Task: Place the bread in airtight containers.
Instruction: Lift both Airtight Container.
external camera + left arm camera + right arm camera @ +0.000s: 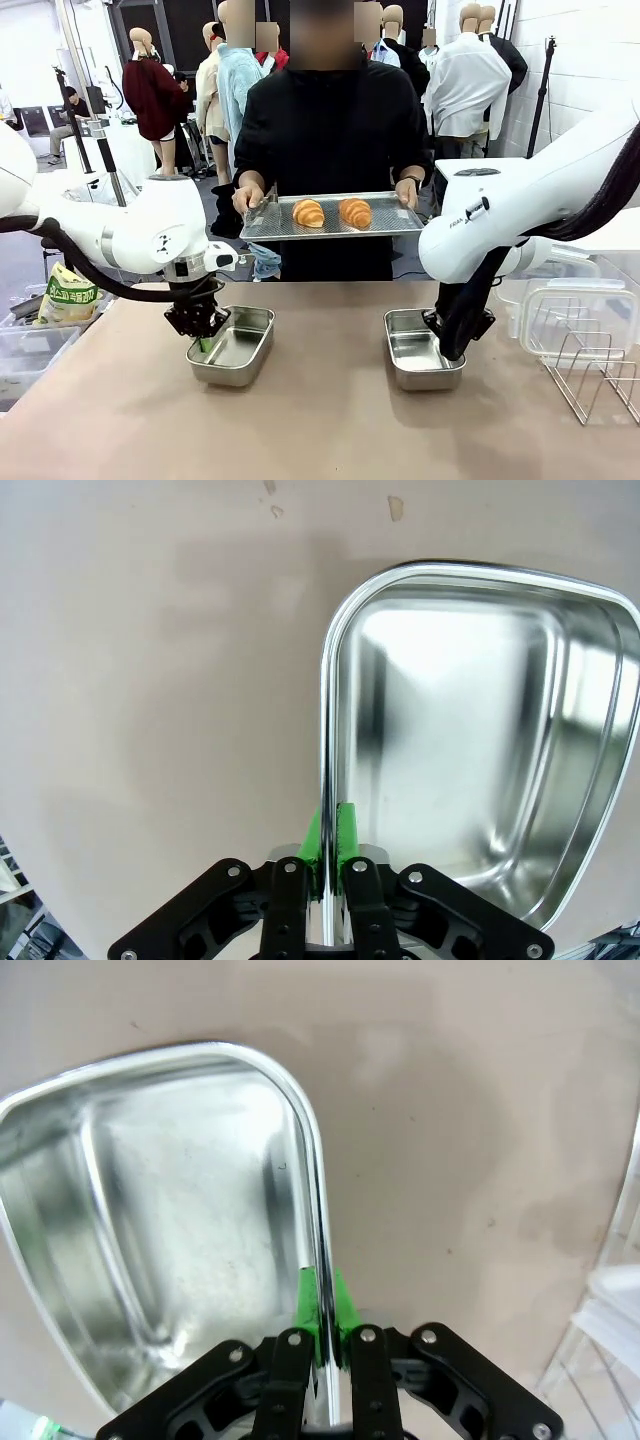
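The left gripper point(327, 845) is pressed onto the rim of the left tin point(450, 730), one green pad inside the wall and one outside. The right gripper point(322, 1315) pinches the rim of the right tin point(180, 1220) the same way. Both tins sit flat, empty and lidless on the table point(320, 430), well apart on either side of the middle. The bread is not in them yet: a croissant point(308, 212) and a second croissant point(355, 211) lie side by side on a flat tray point(330, 232) that the person holds by both ends beyond the far edge of the table. The step in hand looks like lifting the tins to receive the bread. A thin steel wall can pivot in a pinch, so each tin is to be held level when lifted by one edge, with its mouth left free of the wrists. By count there are two croissants, two tins, two grippers, one tray and one wire rack point(590, 375). Clear lids point(575, 315) lie at the right, but their number cannot be told.
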### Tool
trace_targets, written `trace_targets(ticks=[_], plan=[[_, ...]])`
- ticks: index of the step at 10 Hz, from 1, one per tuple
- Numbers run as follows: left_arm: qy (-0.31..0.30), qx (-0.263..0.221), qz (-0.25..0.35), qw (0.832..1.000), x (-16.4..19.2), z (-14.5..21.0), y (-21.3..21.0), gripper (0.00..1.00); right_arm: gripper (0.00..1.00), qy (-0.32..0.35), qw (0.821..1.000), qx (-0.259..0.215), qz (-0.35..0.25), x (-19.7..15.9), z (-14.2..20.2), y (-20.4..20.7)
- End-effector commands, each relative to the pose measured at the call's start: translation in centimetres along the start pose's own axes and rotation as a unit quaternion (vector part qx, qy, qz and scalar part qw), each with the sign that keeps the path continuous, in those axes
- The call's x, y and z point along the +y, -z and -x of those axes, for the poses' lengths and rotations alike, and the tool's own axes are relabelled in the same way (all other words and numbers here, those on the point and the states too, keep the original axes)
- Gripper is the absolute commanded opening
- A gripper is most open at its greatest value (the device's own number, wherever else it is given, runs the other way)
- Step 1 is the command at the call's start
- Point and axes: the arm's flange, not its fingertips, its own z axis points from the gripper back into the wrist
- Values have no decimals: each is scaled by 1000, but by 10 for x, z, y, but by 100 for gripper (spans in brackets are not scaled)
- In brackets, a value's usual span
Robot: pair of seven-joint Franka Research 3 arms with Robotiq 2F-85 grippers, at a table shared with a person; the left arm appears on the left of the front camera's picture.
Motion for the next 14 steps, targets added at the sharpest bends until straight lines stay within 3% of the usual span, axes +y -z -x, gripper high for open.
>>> trace_targets(ticks=[1, 8, 12, 13, 14], plan=[[-30, -18, -2, 999, 0, 11, -32, 0, 0, 15, 1000, -8, -17, -8, 11, -34], [-94, -69, 45, 992, -15, 32, -144, 0, 0, -33, 994, -103, -24, -11, 45, -177], [-96, -102, 51, 989, -14, 45, -170, 0, 0, -34, 992, -117, -42, -14, 44, -194], [-79, -92, 44, 992, -16, 39, -166, 0, 0, -57, 992, -98, -51, -6, 39, -182], [-79, -92, 44, 992, -16, 39, -166, 0, 0, -28, 992, -118, -23, -12, 48, -193]])
